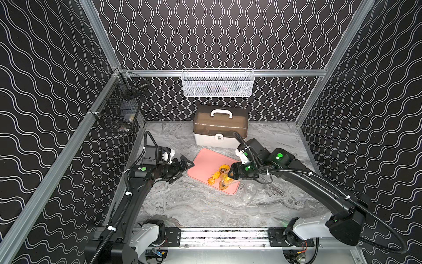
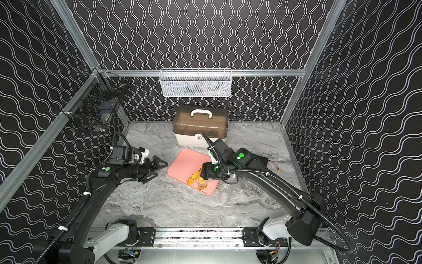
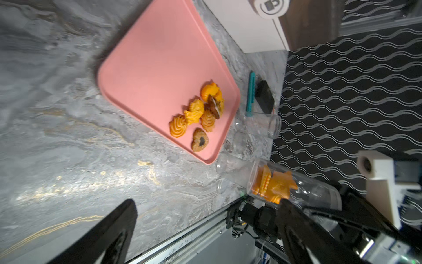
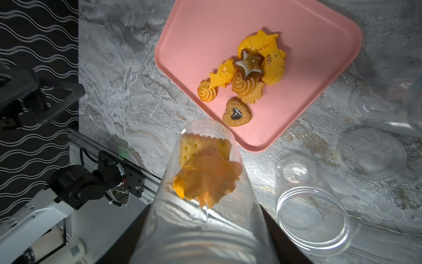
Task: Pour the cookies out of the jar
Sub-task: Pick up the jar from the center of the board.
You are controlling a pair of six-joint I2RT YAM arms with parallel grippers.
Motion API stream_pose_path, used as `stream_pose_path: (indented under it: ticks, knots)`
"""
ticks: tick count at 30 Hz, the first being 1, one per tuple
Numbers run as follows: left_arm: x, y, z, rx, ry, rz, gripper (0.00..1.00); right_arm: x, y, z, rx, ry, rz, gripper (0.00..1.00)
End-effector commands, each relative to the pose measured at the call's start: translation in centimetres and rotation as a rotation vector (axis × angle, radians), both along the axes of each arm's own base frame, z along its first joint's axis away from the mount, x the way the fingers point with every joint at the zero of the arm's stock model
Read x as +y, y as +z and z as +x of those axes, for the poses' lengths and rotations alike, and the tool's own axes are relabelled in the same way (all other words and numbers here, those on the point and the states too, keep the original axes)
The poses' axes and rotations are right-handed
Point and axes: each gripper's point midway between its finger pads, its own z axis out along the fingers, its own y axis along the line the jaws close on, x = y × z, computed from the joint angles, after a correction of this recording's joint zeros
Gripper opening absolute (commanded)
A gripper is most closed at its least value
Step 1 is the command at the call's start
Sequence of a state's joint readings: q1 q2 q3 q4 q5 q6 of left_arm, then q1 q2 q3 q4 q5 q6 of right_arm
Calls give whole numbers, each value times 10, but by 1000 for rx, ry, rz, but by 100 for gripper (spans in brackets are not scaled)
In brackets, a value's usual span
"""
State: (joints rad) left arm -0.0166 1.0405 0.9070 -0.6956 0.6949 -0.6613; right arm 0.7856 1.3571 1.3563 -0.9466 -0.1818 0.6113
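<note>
My right gripper (image 4: 205,237) is shut on a clear plastic jar (image 4: 205,205), which is tilted with its mouth down over the near corner of the pink tray (image 4: 205,34). A few orange cookies (image 4: 205,176) sit bunched just inside the jar's mouth. Several cookies (image 4: 246,68) lie in a pile on the tray, seen in both top views as cookies (image 1: 217,177) beside the right gripper (image 1: 233,174). My left gripper (image 1: 182,171) hovers open and empty at the tray's left edge. In the left wrist view the jar (image 3: 308,189) hangs past the tray (image 3: 148,57).
Empty clear jars (image 4: 312,212) and a clear lid (image 4: 371,155) lie on the marble table right of the tray. A latched box with a brown lid (image 1: 220,125) stands behind the tray. A white basket (image 1: 218,83) and a black wire basket (image 1: 118,107) hang on the walls.
</note>
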Motion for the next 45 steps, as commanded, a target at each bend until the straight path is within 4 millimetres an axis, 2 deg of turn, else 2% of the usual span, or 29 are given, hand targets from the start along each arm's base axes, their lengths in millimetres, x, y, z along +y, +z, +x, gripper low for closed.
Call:
stream_pose_path:
  ticks: [1, 9, 14, 20, 28, 38, 45]
  knots:
    - [-25, 29, 5, -105, -90, -144, 99, 1, 15, 6, 7, -21, 128, 67]
    - [-61, 67, 1, -217, -207, -386, 99, -20, 33, 20, 20, -115, 352, 67]
    - [-70, 89, 2, -279, -230, -516, 99, -20, 47, 25, 14, -148, 541, 67]
    - [-79, 107, 0, -324, -264, -630, 99, -10, 69, 25, -22, -107, 695, 67]
    - [-98, 107, -10, -313, -325, -652, 99, -2, 93, 18, -50, -39, 830, 67]
    - [-119, 134, -18, -352, -389, -788, 99, 3, 102, 14, -37, 0, 891, 67]
    - [-132, 119, -21, -303, -416, -727, 99, 5, 103, 13, -32, 2, 913, 67]
